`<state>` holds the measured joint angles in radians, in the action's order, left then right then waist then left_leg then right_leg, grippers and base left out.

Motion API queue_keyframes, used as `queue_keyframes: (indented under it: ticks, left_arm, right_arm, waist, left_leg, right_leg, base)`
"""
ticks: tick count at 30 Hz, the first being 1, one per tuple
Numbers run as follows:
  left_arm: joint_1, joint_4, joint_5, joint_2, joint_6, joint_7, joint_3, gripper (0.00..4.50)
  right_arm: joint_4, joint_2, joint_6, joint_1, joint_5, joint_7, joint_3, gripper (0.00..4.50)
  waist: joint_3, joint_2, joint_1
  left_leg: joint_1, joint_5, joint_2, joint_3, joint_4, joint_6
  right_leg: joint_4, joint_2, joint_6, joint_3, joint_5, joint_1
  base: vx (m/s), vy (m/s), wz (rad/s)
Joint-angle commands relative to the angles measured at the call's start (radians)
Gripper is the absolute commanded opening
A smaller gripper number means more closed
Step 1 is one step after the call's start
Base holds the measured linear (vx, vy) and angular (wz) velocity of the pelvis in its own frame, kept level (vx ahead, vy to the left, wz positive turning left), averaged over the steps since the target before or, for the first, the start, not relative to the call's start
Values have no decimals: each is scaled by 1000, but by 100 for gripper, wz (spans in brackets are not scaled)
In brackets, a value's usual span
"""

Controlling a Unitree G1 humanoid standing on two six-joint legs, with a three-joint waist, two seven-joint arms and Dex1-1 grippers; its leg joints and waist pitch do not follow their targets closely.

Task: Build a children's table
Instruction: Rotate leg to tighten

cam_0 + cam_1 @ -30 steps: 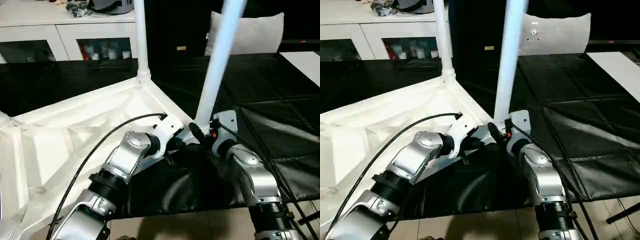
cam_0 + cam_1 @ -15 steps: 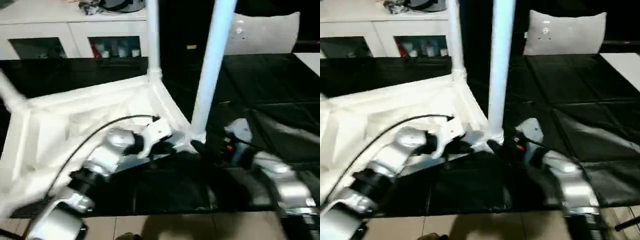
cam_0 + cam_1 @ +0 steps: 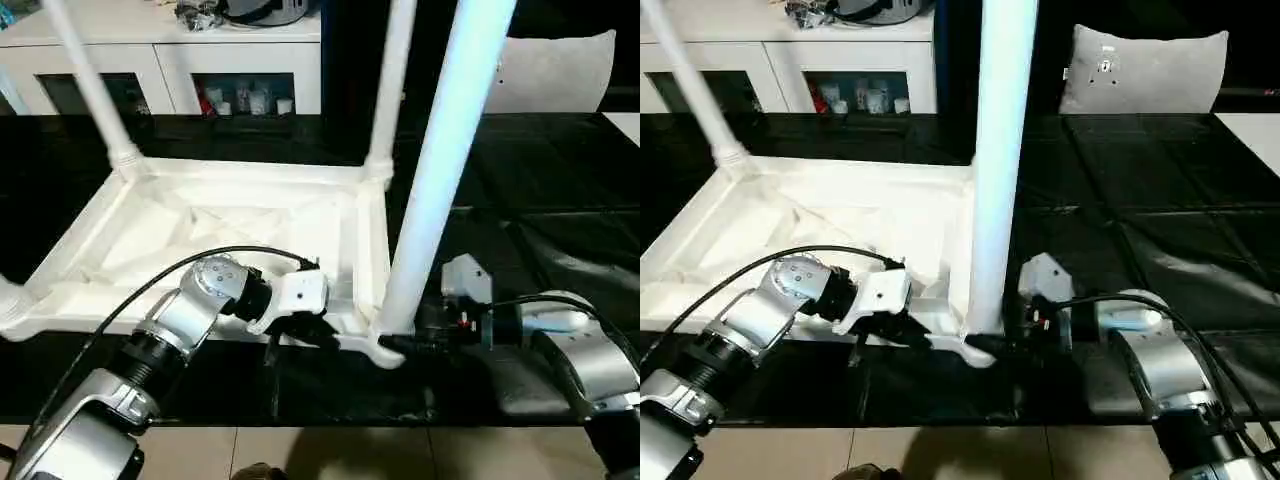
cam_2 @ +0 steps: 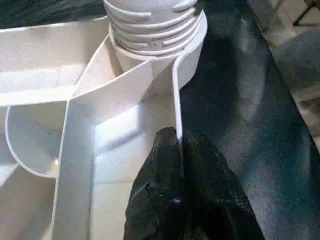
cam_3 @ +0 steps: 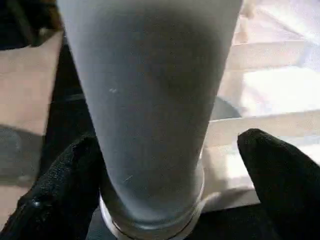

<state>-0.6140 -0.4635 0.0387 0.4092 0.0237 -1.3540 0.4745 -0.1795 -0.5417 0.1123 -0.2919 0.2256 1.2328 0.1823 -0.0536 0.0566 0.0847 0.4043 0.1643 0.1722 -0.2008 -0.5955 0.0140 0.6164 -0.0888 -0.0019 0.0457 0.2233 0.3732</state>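
Note:
The children's table lies upside down: its white ribbed tabletop point(image 3: 230, 225) rests on the black-covered surface. Four white legs stand up from corner sockets, the near left one mostly out of view. My left gripper point(image 3: 300, 335) is shut on the tabletop's thin front rim point(image 4: 176, 125), just beside the near right socket point(image 4: 155, 30). My right gripper point(image 3: 400, 345) is open at the base of the near right leg point(image 5: 150, 100), one finger point(image 5: 55, 195) against it and the other finger point(image 5: 280, 170) standing clear.
A white cabinet with glass doors point(image 3: 160, 60) runs along the back left. A flat grey cushion-like panel point(image 3: 560, 70) leans at the back right. A black sheet point(image 3: 560, 240) covers the work surface; its front edge meets beige floor point(image 3: 300, 450). A cable point(image 3: 180, 275) arcs over my left forearm.
The tabletop has swung round from a diagonal lie to square with the front edge, with my left gripper still on its rim. My right gripper's fingers have spread wider around the leg. The view has shifted too.

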Motion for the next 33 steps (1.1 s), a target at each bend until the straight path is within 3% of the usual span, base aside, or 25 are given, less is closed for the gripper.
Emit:
queue_keyframes:
  ticks: [1, 16, 23, 28, 30, 33]
  left_arm:
    - [-33, 6, 12, 8, 46, -51, 18, 0]
    - [-51, -43, 20, 12, 102, -81, 27, 0]
    - [-47, -40, 4, 6, 83, -78, 13, 0]
    - [-10, 33, -32, -34, -58, -7, -24, 0]
    - [11, 77, -42, -77, -160, 68, -42, 0]
    - [28, 126, -44, -149, -277, 182, -65, 0]
  right_arm:
    - [-13, -18, -11, -18, -6, 30, 22, 418]
    - [-20, -22, 24, -25, 7, 106, 58, 287]
    - [-5, -12, 46, -14, 24, 104, 56, 272]
    - [62, 22, 121, 41, 68, 57, 50, 272]
    - [95, 73, 198, 62, 74, -37, 46, 272]
    - [80, 181, 223, 63, 54, -208, 18, 271]
  waist:
    - [73, -14, -4]
    - [73, -15, 0]
    - [72, -15, 1]
    - [72, -13, 2]
    - [67, -13, 0]
    - [61, -15, -10]
  left_leg:
    - [-36, 180, 65, 28, 63, -79]
    - [-35, 181, 65, 28, 63, -78]
    - [-36, 202, 66, 28, 65, -69]
    - [-36, 198, 66, 29, 66, -69]
    - [-37, 215, 67, 28, 70, -61]
    - [-39, 274, 64, 31, 75, -24]
  right_leg:
    - [-61, -65, -269, -35, 26, -28]
    - [-62, -65, -266, -35, 63, -26]
    - [-63, -64, -268, -34, 84, -25]
    - [-63, -65, -270, -35, 76, -26]
    - [-67, -63, -265, -36, 109, -23]
    - [-76, -66, -246, -39, 217, -19]
  base:
    - [0, 0, 0]
    - [0, 0, 0]
    - [0, 0, 0]
    - [0, 0, 0]
    - [0, 0, 0]
    - [0, 0, 0]
